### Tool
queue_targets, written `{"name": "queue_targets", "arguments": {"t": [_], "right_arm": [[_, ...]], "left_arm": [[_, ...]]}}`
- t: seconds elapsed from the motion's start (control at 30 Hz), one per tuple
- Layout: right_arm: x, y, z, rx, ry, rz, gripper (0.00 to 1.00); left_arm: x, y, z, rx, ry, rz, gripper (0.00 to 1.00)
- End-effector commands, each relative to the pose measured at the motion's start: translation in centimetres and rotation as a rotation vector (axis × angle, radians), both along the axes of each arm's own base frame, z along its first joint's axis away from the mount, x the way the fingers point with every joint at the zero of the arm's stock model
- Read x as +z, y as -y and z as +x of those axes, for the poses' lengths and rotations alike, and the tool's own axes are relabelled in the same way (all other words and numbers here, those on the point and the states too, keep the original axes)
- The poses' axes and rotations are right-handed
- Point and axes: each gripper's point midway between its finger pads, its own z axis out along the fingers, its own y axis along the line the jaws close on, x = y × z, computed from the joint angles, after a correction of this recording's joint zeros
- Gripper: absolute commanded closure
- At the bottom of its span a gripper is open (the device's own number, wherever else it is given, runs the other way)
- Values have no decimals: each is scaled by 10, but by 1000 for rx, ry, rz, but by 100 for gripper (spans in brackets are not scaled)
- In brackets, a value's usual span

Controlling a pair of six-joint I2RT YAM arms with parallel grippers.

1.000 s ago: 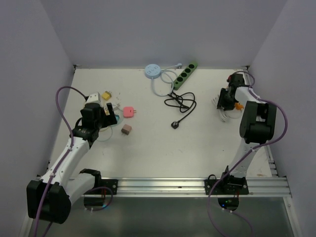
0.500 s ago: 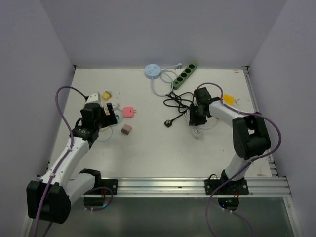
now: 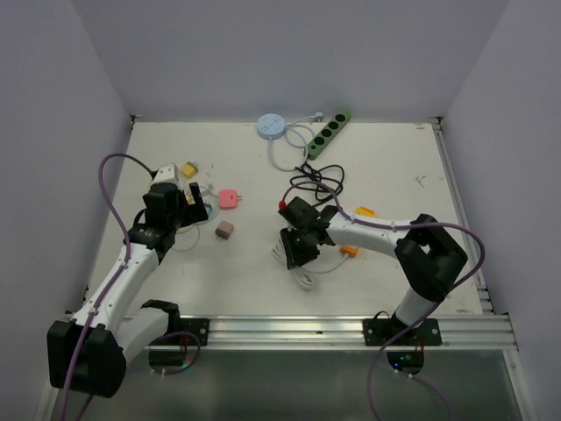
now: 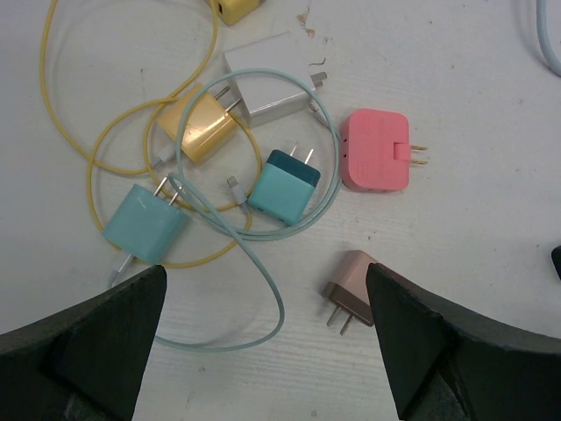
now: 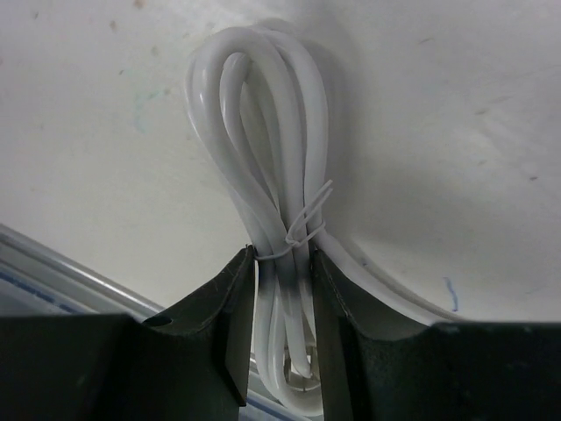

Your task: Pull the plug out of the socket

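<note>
Right tool (image 5: 280, 259) clenches a glossy white cord (image 5: 285, 197), looped in a bundle, cinched by thin tie (image 5: 302, 230); left tool (image 4: 266, 289) gapes

The bundled white cable (image 5: 263, 149) looks smooth, glossy plastic, while the table (image 5: 456, 132) is matt and scuffed.

A pink charger (image 4: 375, 150) lies on the table (image 4: 491, 105), a small brown charger (image 4: 352, 288) near it. Beside them a teal charger (image 4: 283, 185), a light-blue charger (image 4: 145, 223), a yellow charger (image 4: 201, 124) and a white charger (image 4: 269, 77) sit among a yellow cable (image 4: 70, 153) and a pale-teal cable (image 4: 272, 298). A thin tie binds a white cable bundle (image 5: 263, 132).
</note>
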Motion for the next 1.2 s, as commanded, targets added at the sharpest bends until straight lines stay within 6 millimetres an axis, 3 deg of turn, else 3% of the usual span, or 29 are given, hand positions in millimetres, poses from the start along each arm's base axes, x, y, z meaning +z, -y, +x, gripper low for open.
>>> {"name": "queue_targets", "arguments": {"t": [0.0, 0.03, 0.13, 0.23, 0.33, 0.43, 0.5, 0.53, 0.63, 0.77, 0.83, 0.93, 1.0, 1.17], "right_arm": [[21, -23, -18, 82, -13, 41, 78], [23, -26, -23, 107, -10, 37, 74], [40, -33, -21, 107, 22, 70, 47], [62, -39, -10, 101, 81, 102, 36], [79, -29, 5, 73, 160, 46, 31], [105, -6, 35, -11, 291, -47, 26], [108, 22, 46, -96, 313, -121, 26], [112, 46, 58, -176, 338, -154, 26], [113, 97, 75, -376, 326, -179, 26], [113, 159, 77, -573, 346, -273, 23], [109, 180, 76, -644, 337, -310, 18], [102, 190, 75, -717, 318, -315, 9], [97, 183, 79, -728, 304, -280, 6], [73, 167, 88, -749, 242, -240, 10]], "left_arm": [[14, 4, 7, -18, 58, -4, 1], [14, 5, 7, -23, 58, -7, 1], [12, 8, 8, -38, 53, -15, 1], [8, 10, 8, -45, 39, -18, 1], [5, 11, 8, -51, 31, -19, 1], [3, 13, 6, -58, 28, -17, 1], [2, 15, 5, -64, 25, -16, 1], [1, 16, 5, -72, 22, -13, 1], [1, 20, 4, -85, 24, -7, 1], [-1, 23, 4, -96, 18, -2, 1], [-1, 25, 5, -100, 19, -7, 1], [-3, 28, 5, -114, 13, -12, 1], [-3, 28, 6, -116, 9, -14, 1], [-2, 28, 7, -116, 14, -12, 1]]}}
